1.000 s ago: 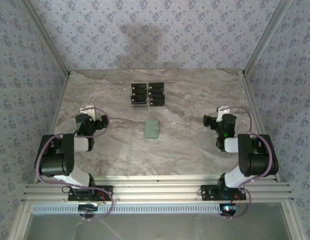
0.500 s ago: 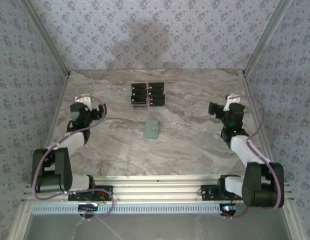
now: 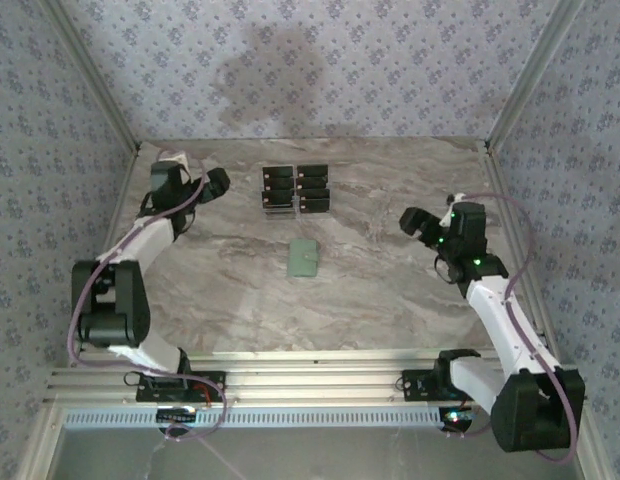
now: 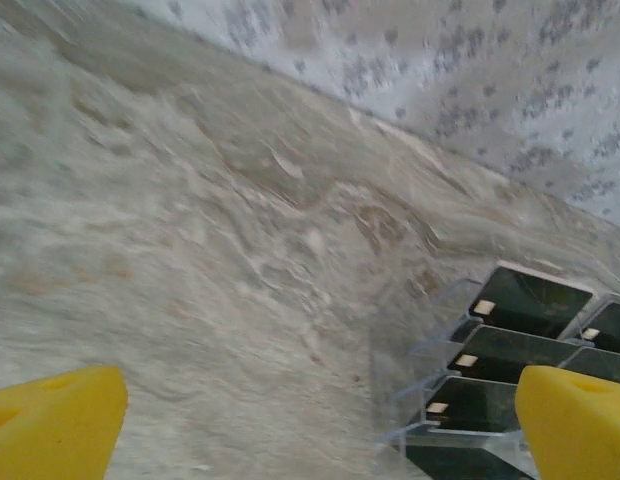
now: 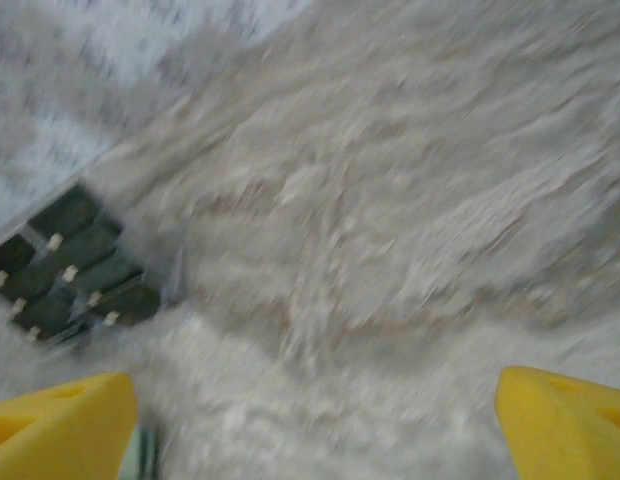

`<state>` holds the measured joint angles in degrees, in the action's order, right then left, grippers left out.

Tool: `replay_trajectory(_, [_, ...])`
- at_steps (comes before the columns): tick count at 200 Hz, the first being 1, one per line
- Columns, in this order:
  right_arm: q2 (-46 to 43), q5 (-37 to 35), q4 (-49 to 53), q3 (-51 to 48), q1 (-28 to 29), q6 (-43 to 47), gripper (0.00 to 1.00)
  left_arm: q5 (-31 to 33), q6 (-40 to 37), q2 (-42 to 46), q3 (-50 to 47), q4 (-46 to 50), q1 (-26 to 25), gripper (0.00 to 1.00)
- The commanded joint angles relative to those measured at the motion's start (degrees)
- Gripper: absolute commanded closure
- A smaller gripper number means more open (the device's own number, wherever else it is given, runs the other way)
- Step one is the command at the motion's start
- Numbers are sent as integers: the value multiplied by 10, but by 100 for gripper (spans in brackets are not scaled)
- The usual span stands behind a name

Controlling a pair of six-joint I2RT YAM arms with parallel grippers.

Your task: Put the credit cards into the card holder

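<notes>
**Fig.** Overhead and wrist views, read left to right.

At far left, the left claw [image 3: 215, 182] hangs above the desk [image 3: 390, 300], near the credit cards [image 3: 295, 189]. Its wrist view shows both yellow fingers [image 4: 55, 420] spread wide w/ nothing btwn them, i.e. open and empty.

The cards are black w/ pale chips. They stand in two columns on a clear tiered rack [image 4: 420, 400] toward the back of the desk, approx. mid-width.

Nearer the arm bases, and apart from the rack, the card holder [image 3: 303, 258] lies flat at desk ctr. It is pale green, w/ no card in it as far as we can tell.

At right, the right claw [image 3: 415, 222] is well apart from both rack and holder. Its wrist view is blurred, yet the fingers [image 5: 565, 420] sit wide w/ bare desk btwn them, so this claw is also open and empty.

Risks, in our judgement:
- (a) The cards are thin and packed close, so a wide claw may catch two at once.
- (b) The rack looks light and may tip or slide if a finger strikes its edge.
- (c) The holder is unrestrained. Pushing a card in w/o the other claw pinning it would prob. skate it across the smooth desk.
- (d) Both arms converging on ctr could collide.
</notes>
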<state>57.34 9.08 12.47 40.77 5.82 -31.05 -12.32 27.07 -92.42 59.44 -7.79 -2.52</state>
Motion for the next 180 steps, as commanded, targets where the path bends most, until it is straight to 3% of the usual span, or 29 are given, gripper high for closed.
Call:
replay_trajectory(1, [-23,-8,69,19,46,-21,6,-57,71,-55,39,-30,-13,0])
replay_trajectory(61, [-40,-69,82,-12,140,-43,6,-49,166,-195,132,-130,-46,0])
replay_trajectory(110, [-27,-80,84,-24,148,-38,6,-27,234,-276,181,-213,-72,1])
replay_trajectory(180, [-31,-94,106,-17,148,-20,5,0,263,-330,217,-267,-113,0])
